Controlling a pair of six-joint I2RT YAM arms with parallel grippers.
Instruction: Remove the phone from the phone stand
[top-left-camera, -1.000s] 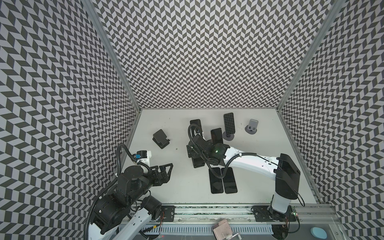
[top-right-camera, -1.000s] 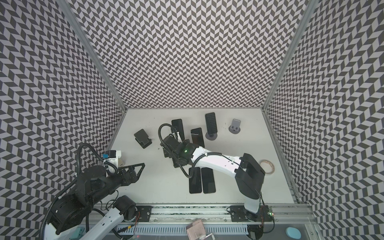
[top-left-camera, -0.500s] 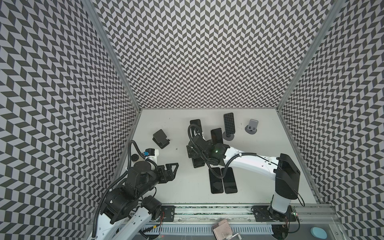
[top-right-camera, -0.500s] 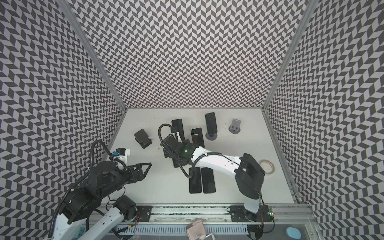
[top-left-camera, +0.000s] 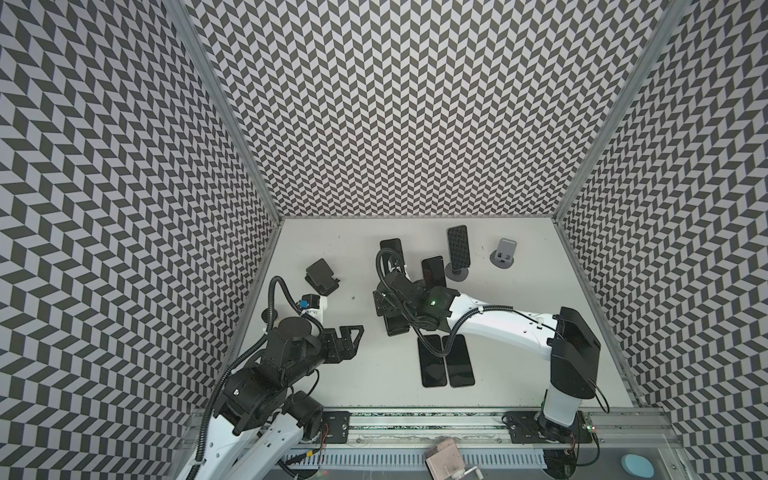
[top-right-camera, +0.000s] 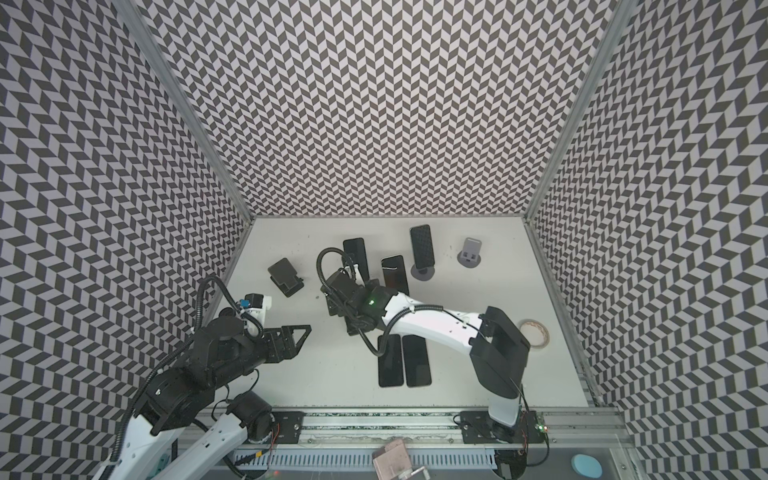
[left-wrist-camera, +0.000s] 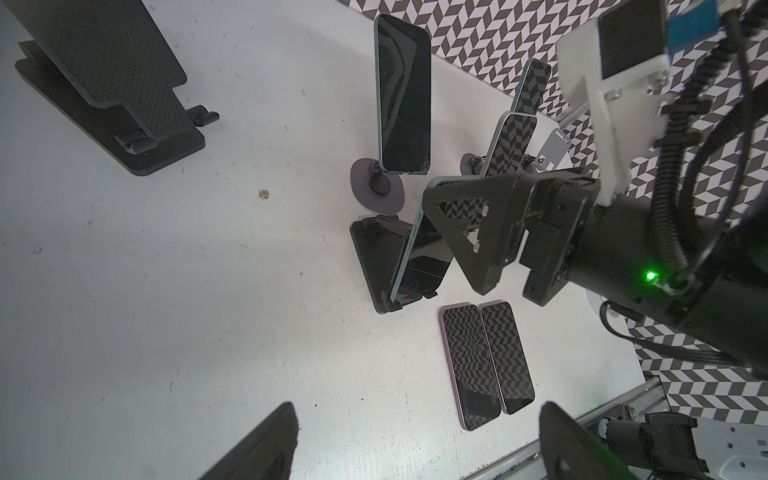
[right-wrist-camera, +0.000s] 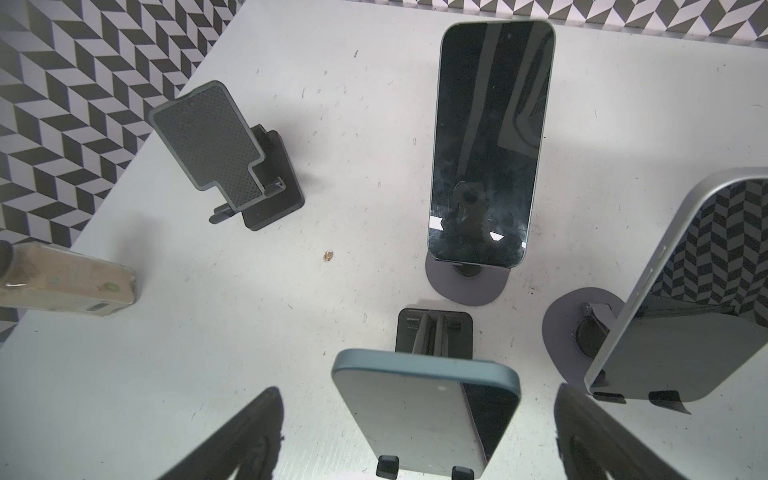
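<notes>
A phone (right-wrist-camera: 419, 415) with a teal edge leans on a black phone stand (right-wrist-camera: 434, 332) in the middle of the table. My right gripper (right-wrist-camera: 417, 390) is open and straddles it, one finger on each side with a gap to the phone. In both top views the right gripper (top-left-camera: 388, 303) (top-right-camera: 338, 305) covers most of that phone. The left wrist view shows the same phone (left-wrist-camera: 419, 266) on its stand (left-wrist-camera: 370, 257). My left gripper (left-wrist-camera: 415, 405) (top-left-camera: 355, 338) is open and empty, above bare table to the left of the stand.
An empty black stand (top-left-camera: 321, 277) sits at the left. Three more phones (top-left-camera: 392, 251) (top-left-camera: 432, 270) (top-left-camera: 458, 253) stand on round-base stands behind. An empty grey stand (top-left-camera: 505, 253) is back right. Two phones (top-left-camera: 446, 365) lie flat in front. A tape roll (top-right-camera: 534, 334) lies right.
My left arm has swung forward and toward the middle of the table, gripper still open. The right arm and the phone have not moved.
</notes>
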